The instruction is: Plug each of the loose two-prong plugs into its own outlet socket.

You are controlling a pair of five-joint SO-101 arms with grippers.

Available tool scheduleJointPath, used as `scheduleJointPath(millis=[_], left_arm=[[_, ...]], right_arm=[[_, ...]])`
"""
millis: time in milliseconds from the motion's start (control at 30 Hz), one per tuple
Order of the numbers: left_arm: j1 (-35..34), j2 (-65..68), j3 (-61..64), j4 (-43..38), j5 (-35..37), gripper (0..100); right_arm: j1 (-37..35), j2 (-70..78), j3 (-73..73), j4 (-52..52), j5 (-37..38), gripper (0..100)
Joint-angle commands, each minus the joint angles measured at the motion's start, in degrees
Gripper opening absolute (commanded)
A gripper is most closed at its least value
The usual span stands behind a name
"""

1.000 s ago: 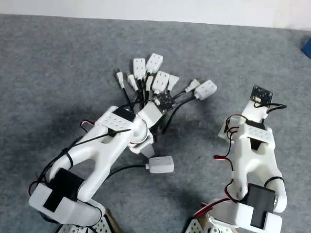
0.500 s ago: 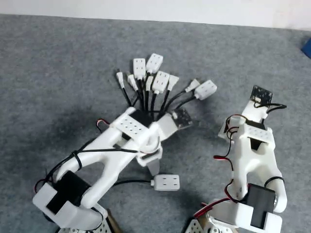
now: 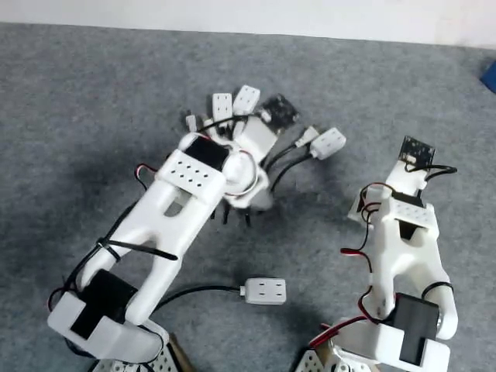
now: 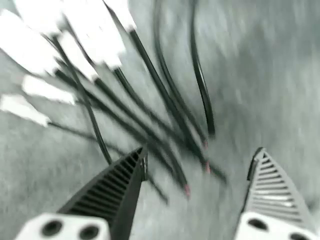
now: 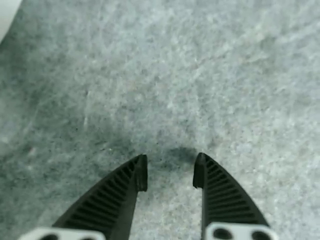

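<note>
A bunch of white plugs (image 3: pixel 311 135) and white outlet sockets (image 3: pixel 222 105) on short black cables (image 4: pixel 170 107) lies fanned out at the far middle of the grey carpet. My left arm (image 3: pixel 194 186) is stretched over this bunch. My left gripper (image 4: pixel 200 152) hangs open just above the cables' loose ends, holding nothing. One more white socket (image 3: pixel 263 291) lies apart near the front, on its own cable. Another socket (image 3: pixel 328 142) sits at the right end of the fan. My right gripper (image 5: pixel 170 161) is open over bare carpet.
Grey carpet (image 3: pixel 93 101) covers the whole table. My right arm (image 3: pixel 403 225) stands folded at the right, apart from the bunch. A blue corner (image 3: pixel 490 76) shows at the far right edge. Bare carpet lies to the left and far right.
My left arm swung from the near middle out over the cable bunch. The single socket slid toward the front a second ago and has since lain still. The right arm has not moved.
</note>
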Motion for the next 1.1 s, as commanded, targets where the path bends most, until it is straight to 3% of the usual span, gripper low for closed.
scheduleJointPath(millis=[0, 67, 167, 300, 533, 867, 1067], left_arm=[[-2.15, -0.66, 2.51, -11.96, 8.79, 33], [-2.77, 1.19, 3.82, -16.18, 13.27, 33], [-2.68, 3.91, 2.59, -17.67, 13.89, 33], [-3.30, 8.40, -3.12, -16.79, 14.42, 33], [-13.23, 14.11, -4.70, -17.14, 29.80, 33], [-13.41, 14.81, -4.18, -17.14, 29.27, 33], [-12.97, 14.37, -3.38, -17.23, 27.25, 33]], right_arm=[[-3.56, -0.57, -4.62, 1.54, 0.53, 16.4], [-6.64, 0.04, -9.10, 4.09, 0.35, 16.4], [-11.74, 2.51, -18.33, 9.27, 0.18, 16.4], [-14.73, 11.21, -35.82, 14.64, -6.77, 16.4], [-18.07, 35.82, -70.11, 24.13, -19.34, 16.4], [-19.65, 64.48, -114.68, 32.66, -25.23, 16.3], [-22.99, 72.84, -126.02, 36.00, -23.21, 16.3]])
